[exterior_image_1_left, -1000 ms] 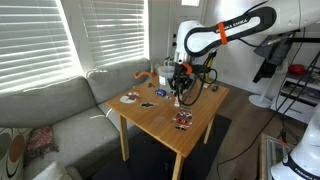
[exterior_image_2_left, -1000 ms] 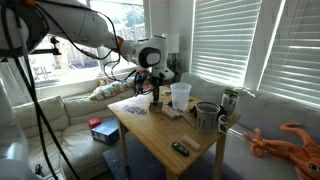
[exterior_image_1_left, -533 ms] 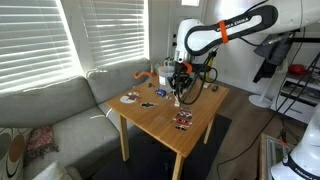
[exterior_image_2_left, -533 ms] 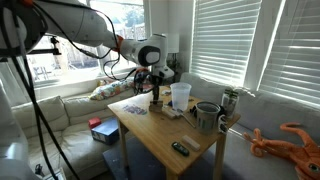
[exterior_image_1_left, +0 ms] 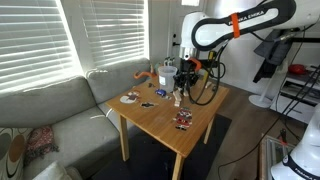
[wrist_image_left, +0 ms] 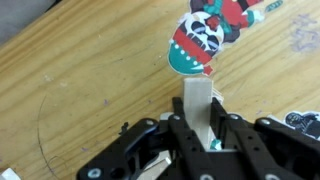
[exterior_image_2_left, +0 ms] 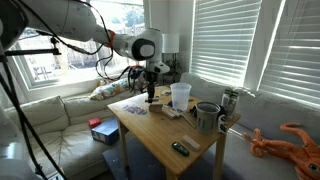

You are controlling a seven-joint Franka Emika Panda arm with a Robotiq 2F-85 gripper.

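My gripper is shut on a flat pale wooden stick, and a colourful red, teal and black-and-white figure lies on the table beyond it. In the wrist view the stick stands straight out between the two black fingers, over the wooden table. In both exterior views the gripper hangs with the stick above the far part of the small wooden table.
On the table stand a clear plastic cup, a metal mug and a can. A small dark item lies near the front edge and a flat cut-out figure near the sofa.
The arm has risen, and the gripper with the stick has lifted slightly above the table. The jaws have stayed shut on the stick.
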